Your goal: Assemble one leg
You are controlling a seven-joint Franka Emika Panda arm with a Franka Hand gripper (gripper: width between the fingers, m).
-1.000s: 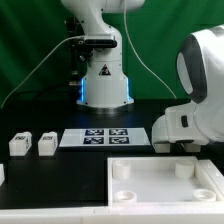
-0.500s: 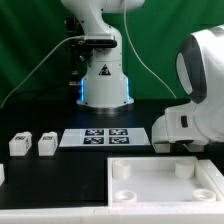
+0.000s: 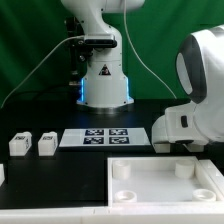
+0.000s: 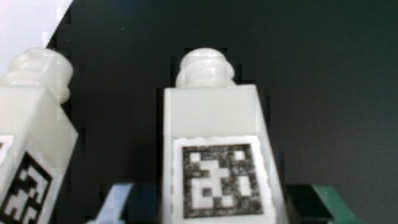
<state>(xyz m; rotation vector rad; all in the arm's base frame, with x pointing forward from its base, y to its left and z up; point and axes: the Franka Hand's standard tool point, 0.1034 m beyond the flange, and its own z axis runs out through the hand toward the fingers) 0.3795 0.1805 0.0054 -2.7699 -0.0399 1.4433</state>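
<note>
The fingers (image 4: 121, 201) stand apart, one on each side of the leg (image 4: 217, 140), with a dark sliver showing at each flank. The leg lies on the black bench (image 4: 311, 50), with a second leg (image 4: 36, 130) just beside it. Two small pegs (image 3: 19, 144) sit at the exterior view's left of the marker board (image 3: 105, 136). A square white panel (image 3: 165, 180) lies nearer the camera than that board, and the arm (image 3: 195, 90) looms at the board's right.

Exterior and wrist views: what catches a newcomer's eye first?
In the wrist view, a tagged leg fills the frame, sitting between the fingers of the gripper; whether it is gripped is unclear. In the exterior view, the big white socketed square piece lies in front, with the bulky white arm at the exterior view's right.
</note>
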